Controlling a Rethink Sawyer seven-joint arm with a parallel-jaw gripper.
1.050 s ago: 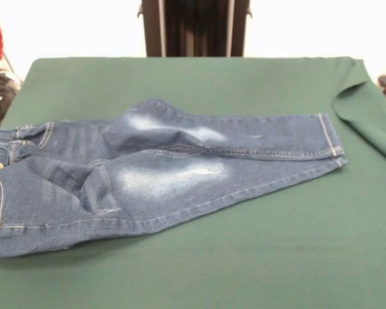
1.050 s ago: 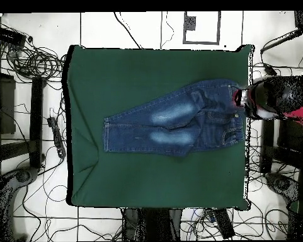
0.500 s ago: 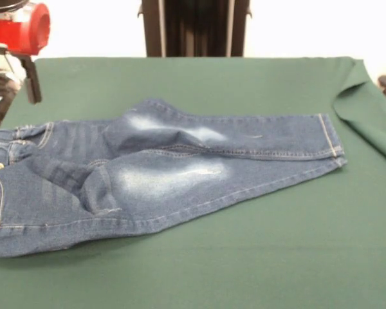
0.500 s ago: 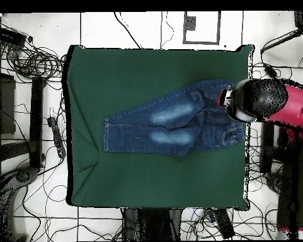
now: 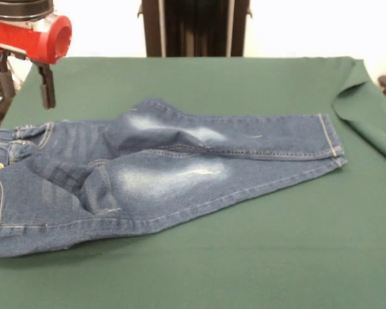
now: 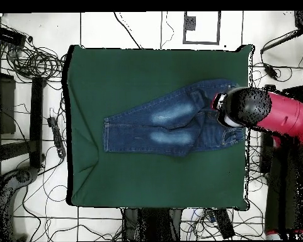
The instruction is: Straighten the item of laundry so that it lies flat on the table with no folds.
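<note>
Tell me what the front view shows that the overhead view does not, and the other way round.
Only the front view: the tool seen from the side, hanging above the jeans' waist end without touching the denim, and the tan stitching and waist buttons. The tool is wide open.

Only the overhead view: the whole green table outline, the cables on the floor around it, and the red arm reaching in over the waist.

Both: the jeans lying lengthwise with the legs overlapping and faded thigh patches showing.
</note>
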